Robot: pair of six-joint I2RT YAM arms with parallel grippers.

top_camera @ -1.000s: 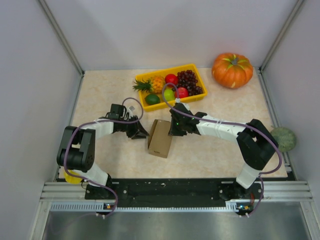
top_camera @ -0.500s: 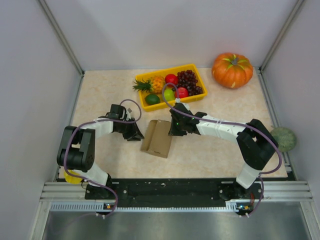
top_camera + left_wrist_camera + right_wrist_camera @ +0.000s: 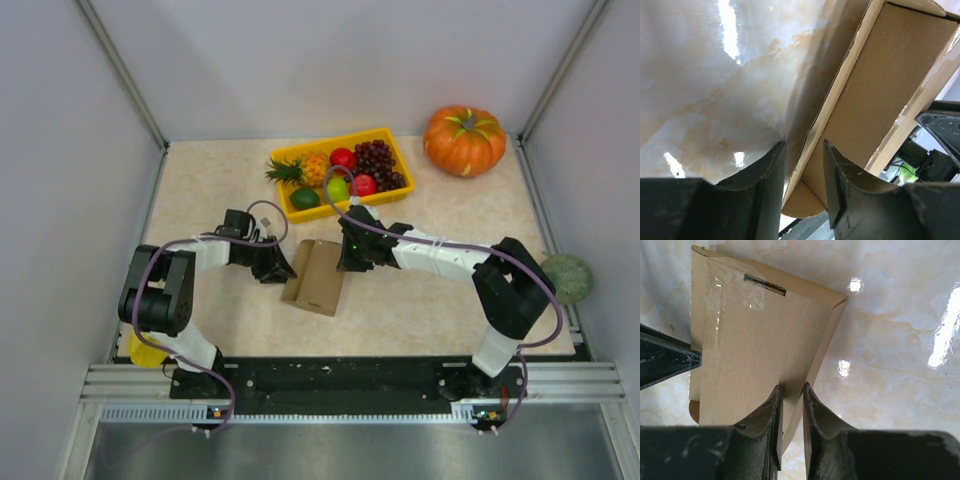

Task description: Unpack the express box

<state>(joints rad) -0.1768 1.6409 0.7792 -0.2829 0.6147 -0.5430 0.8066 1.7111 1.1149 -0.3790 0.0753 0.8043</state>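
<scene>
Express box (image 3: 315, 278) is lying flat on the table (image 3: 430, 300), between the two arms and near the yellow tray (image 3: 330, 141), on its robot side. Right tool (image 3: 345, 262) is pinching the box's right-hand edge, its fingers (image 3: 772, 415) pressed nearly together on the cardboard, and so is anchoring it. Left tool (image 3: 274, 265) is standing partly spread at the opposite long edge, its fingers (image 3: 765, 190) straddling the thin lip of the lid flap without clearly squeezing it.

By my judgement, the step in hand is getting that flap lifted. To do it well, the left tool should be closing firmly on the lip alone, not on the box body beneath. It should then be peeling up and away in an arc while the right tool is holding the body down. Clear tape (image 3: 715, 295) is showing at one end, so a slow pull is looking wiser than a jerk. A jerk could be dragging the light box across the glossy table or tearing the flap.
</scene>
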